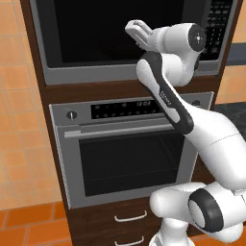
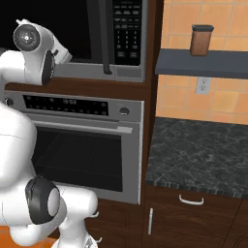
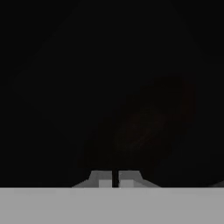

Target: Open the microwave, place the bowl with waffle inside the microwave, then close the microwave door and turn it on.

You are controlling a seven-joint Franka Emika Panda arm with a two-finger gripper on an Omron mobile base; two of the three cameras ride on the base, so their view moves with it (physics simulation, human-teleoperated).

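At the microwave's (image 1: 120,33) black glass, my pincer (image 3: 115,178) is shut on nothing.

Up close to the microwave door (image 2: 53,29), which sits closed in its grey frame above the silver oven (image 1: 129,153), my two fingertips (image 3: 101,178) press together with barely a slit between them. Past them I see only dark glass, with a faint reddish round blur behind it; I cannot tell what it is. Right of the dark vertical handle (image 2: 105,38) sits the keypad (image 2: 127,29).
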